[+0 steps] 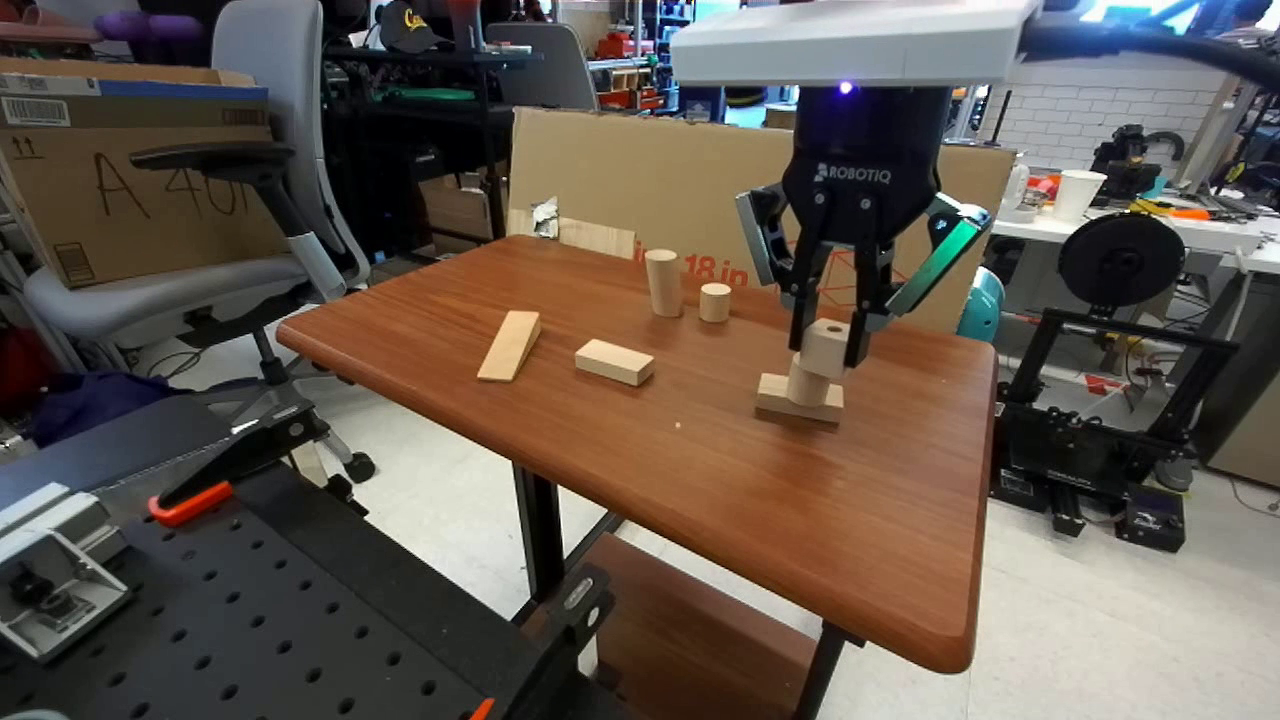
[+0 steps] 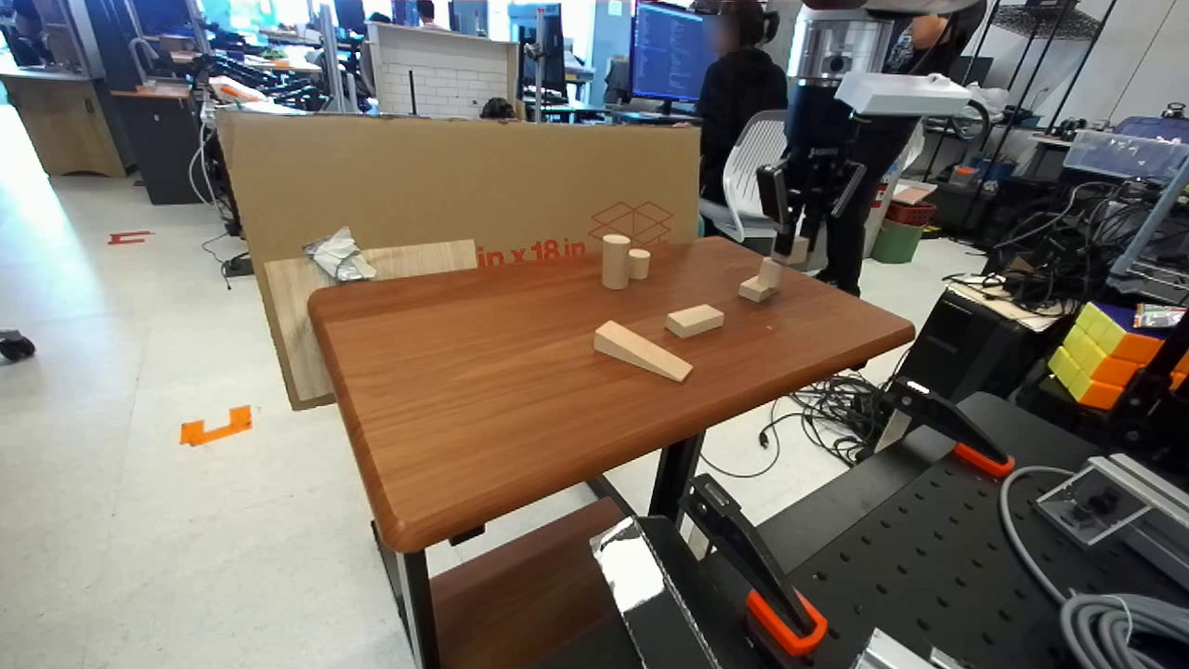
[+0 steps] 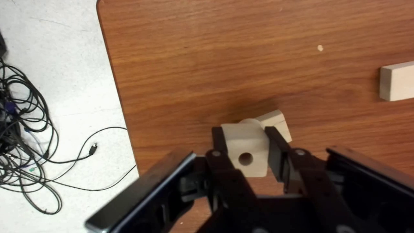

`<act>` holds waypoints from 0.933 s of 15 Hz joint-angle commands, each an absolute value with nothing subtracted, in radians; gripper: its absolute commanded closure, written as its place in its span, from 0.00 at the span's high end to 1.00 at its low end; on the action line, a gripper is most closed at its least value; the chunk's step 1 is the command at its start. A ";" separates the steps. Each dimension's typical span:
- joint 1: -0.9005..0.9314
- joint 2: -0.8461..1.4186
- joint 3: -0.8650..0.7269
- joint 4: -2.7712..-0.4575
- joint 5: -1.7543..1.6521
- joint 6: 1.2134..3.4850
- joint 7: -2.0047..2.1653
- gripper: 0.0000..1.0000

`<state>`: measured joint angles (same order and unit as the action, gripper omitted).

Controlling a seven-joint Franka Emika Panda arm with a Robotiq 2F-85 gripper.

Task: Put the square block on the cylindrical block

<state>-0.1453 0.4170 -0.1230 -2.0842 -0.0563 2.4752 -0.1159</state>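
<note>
The square block (image 1: 825, 352) is a pale wooden cube with a round hole in its top. My gripper (image 1: 827, 340) is shut on it, one finger on each side; the wrist view shows the cube (image 3: 246, 142) between the fingers. The cylindrical block (image 1: 807, 384) stands upright on a flat rectangular block (image 1: 775, 393). The held cube is at about the height of the cylinder's top and partly covers it in the wrist view. In an exterior view the cube (image 2: 791, 251) appears offset to the side of the cylinder (image 2: 770, 272). I cannot tell whether they touch.
A tall cylinder (image 1: 663, 284) and a short cylinder (image 1: 715, 303) stand near the cardboard sheet (image 2: 446, 186) along the table's back. A rectangular block (image 1: 614, 362) and a wedge-shaped plank (image 1: 510, 346) lie on the table (image 1: 640, 440). The table's edge is near the gripper.
</note>
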 commanded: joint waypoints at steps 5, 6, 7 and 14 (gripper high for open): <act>-0.142 0.440 -0.108 -2.063 -0.066 2.499 -0.119 0.09; -0.140 0.439 -0.107 -2.064 -0.067 2.500 -0.118 0.09; -0.141 0.440 -0.106 -2.063 -0.066 2.500 -0.119 0.09; -0.134 0.420 -0.104 -2.076 -0.075 2.502 -0.119 0.88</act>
